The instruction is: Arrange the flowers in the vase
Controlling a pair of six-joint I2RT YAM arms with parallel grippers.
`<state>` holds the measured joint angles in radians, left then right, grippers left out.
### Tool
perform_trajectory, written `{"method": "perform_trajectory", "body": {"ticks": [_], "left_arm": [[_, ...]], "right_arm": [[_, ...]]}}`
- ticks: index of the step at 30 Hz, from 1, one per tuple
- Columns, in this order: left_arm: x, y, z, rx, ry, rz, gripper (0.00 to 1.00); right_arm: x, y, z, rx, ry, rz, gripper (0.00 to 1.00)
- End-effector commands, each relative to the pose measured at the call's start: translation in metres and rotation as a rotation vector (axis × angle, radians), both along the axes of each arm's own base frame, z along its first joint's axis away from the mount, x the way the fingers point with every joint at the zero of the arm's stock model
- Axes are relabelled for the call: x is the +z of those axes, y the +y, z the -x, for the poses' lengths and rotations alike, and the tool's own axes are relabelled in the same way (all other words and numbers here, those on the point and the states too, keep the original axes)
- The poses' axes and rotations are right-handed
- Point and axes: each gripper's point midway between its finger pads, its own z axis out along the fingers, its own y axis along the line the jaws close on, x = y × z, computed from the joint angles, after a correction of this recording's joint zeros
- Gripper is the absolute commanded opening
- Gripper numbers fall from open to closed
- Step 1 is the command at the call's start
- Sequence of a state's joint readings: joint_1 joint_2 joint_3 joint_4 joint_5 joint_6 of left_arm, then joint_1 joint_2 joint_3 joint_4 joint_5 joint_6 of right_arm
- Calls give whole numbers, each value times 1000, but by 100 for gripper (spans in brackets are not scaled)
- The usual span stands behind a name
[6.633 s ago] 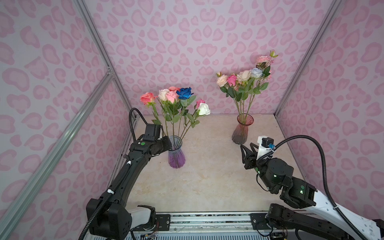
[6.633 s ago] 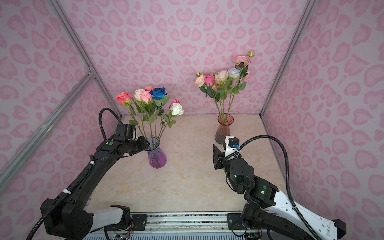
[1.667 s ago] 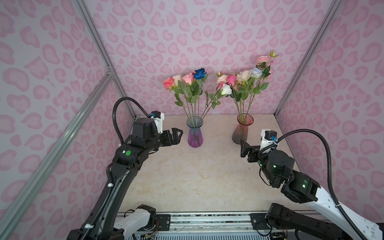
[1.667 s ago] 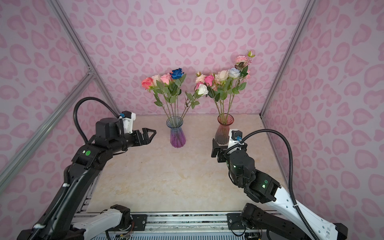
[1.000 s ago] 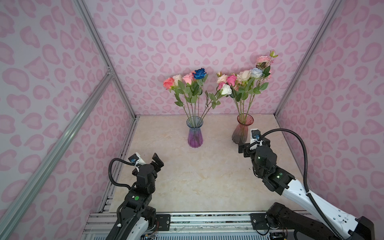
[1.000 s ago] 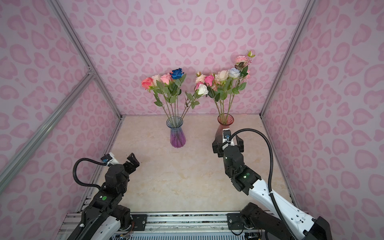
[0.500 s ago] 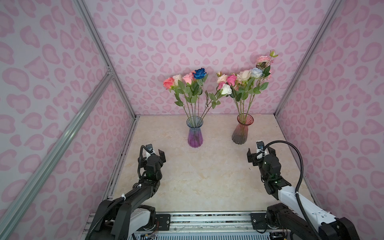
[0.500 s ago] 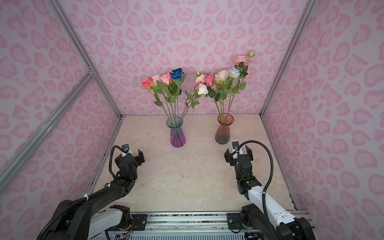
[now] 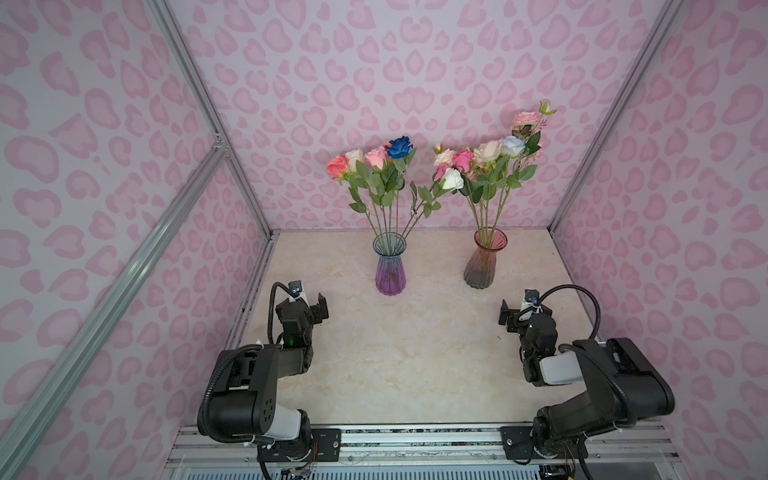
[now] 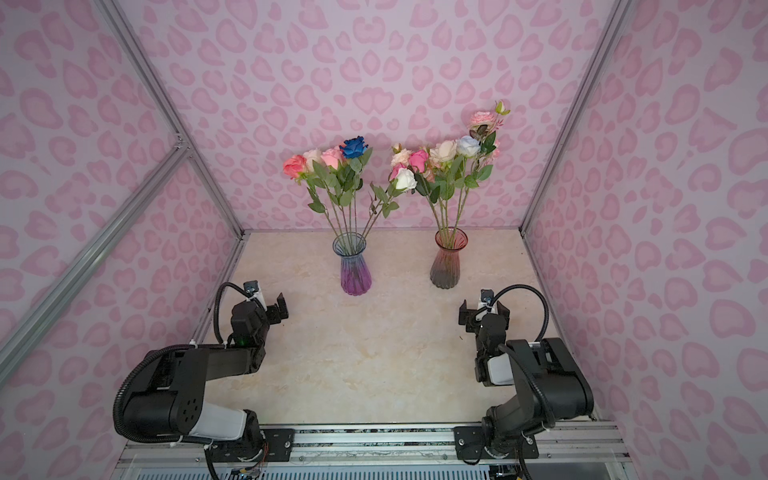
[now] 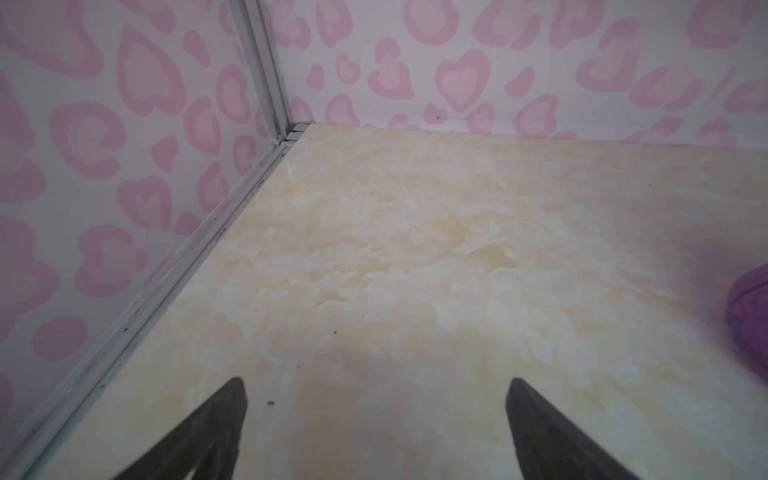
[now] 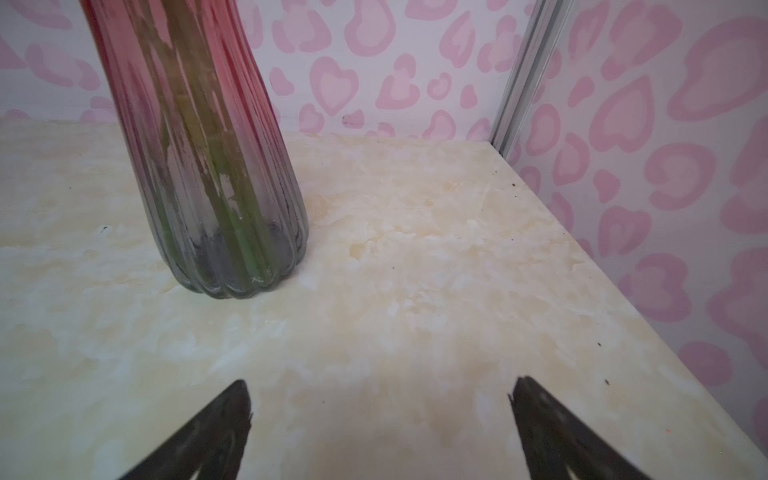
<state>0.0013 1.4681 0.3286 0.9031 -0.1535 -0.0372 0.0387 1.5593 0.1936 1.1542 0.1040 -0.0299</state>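
Empty, spread wide: left hand [image 11: 376,380], right hand [image 12: 382,380], latter near red vase [image 12: 199,166].

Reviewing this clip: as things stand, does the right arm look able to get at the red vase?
Probably yes. The right gripper sits open and empty near the red vase, with only the table surface between them. The purple vase stands off to the side, out of the way.

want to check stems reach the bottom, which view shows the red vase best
The right wrist view: the red vase shows close up, green stems visible through the glass down to its base. Both top views show it whole but small. The left wrist view lacks it.
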Motion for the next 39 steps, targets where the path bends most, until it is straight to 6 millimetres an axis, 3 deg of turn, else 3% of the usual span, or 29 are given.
{"method": "perform_trajectory", "body": {"ticks": [1, 3, 39], "left_arm": [[15, -6, -6, -34, -63, 28, 98], [14, -6, -7, -36, -64, 28, 98], [13, -6, -8, -35, -59, 29, 98]], "right_arm": [[23, -14, -16, -99, -40, -40, 99], [18, -20, -26, -137, -11, -43, 99], [19, -20, -25, -143, 2, -33, 99]]}}
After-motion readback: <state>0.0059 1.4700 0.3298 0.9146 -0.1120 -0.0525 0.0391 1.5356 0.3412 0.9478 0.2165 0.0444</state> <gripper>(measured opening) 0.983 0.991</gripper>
